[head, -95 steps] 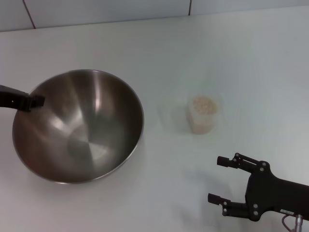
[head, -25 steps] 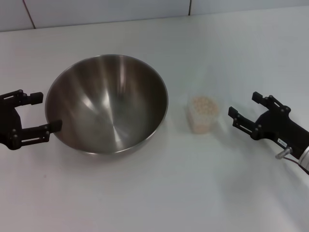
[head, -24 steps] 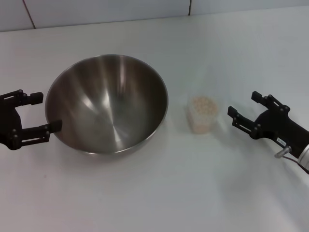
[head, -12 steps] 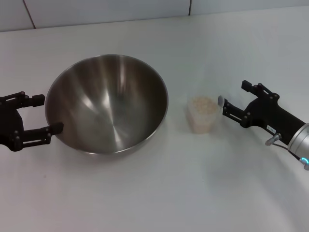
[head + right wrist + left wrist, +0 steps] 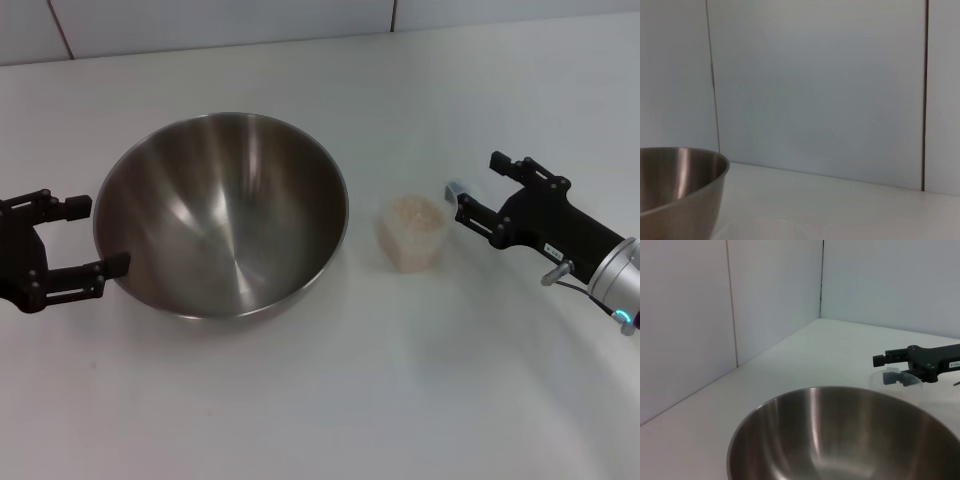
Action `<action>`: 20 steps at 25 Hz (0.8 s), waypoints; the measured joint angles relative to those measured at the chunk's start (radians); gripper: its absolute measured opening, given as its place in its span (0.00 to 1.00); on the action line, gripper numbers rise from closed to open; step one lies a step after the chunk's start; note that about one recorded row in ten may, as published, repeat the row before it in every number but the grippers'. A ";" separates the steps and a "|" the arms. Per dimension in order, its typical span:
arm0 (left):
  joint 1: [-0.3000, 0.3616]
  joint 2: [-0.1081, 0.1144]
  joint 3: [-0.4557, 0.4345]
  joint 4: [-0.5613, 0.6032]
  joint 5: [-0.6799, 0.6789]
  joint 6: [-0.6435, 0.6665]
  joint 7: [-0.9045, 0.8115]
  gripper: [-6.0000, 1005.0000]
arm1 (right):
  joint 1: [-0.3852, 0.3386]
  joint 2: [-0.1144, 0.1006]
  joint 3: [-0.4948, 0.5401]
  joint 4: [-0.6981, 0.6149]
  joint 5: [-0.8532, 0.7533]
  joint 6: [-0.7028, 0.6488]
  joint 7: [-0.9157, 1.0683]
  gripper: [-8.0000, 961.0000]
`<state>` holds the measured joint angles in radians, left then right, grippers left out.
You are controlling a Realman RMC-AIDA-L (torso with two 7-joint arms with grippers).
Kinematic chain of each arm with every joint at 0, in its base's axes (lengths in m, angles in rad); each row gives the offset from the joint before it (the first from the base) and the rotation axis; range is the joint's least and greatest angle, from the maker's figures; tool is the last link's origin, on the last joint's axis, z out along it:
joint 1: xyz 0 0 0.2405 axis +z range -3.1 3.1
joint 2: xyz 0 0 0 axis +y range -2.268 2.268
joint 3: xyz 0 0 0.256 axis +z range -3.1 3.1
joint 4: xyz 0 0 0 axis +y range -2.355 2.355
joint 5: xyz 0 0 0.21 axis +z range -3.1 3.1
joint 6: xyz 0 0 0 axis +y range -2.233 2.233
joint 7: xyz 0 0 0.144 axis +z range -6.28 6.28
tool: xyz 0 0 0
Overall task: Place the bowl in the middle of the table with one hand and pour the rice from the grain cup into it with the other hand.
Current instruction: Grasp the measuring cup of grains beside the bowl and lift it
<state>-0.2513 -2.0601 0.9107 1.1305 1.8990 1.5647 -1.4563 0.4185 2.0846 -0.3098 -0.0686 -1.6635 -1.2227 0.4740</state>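
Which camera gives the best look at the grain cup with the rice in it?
The head view: the whole grain cup shows there, filled with rice, between the bowl and the open right gripper. The left wrist view catches only its clear rim beyond the bowl. The right wrist view misses it.

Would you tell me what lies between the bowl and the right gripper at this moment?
In the head view, the grain cup of rice stands between the bowl and the right gripper.

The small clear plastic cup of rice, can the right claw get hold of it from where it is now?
Probably yes. The right claw is open beside the small clear plastic cup of rice, its fingers nearly at the rim, with nothing between them. The large steel bowl sits clear on the cup's other side.
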 joint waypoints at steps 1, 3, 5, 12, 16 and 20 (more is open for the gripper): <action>0.000 0.000 0.000 0.000 0.000 0.000 0.000 0.80 | 0.001 0.000 0.001 0.002 0.000 0.002 0.000 0.85; 0.000 0.000 0.000 0.000 0.000 0.000 -0.002 0.80 | 0.003 0.000 0.006 0.006 0.001 0.008 -0.001 0.83; -0.001 0.000 0.000 0.000 0.000 0.000 -0.004 0.80 | 0.004 0.001 0.016 0.012 0.002 0.010 -0.012 0.76; -0.003 0.001 0.007 0.000 0.000 0.000 -0.006 0.80 | 0.008 0.003 0.038 0.034 0.002 0.008 -0.061 0.46; -0.004 0.001 0.008 0.000 0.000 0.000 -0.006 0.80 | 0.010 0.003 0.038 0.035 0.002 0.004 -0.061 0.28; -0.004 0.001 0.008 0.000 0.000 0.000 -0.006 0.80 | 0.011 0.003 0.039 0.035 0.003 0.003 -0.061 0.14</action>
<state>-0.2553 -2.0589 0.9187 1.1306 1.8989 1.5645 -1.4619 0.4294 2.0877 -0.2708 -0.0337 -1.6610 -1.2198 0.4126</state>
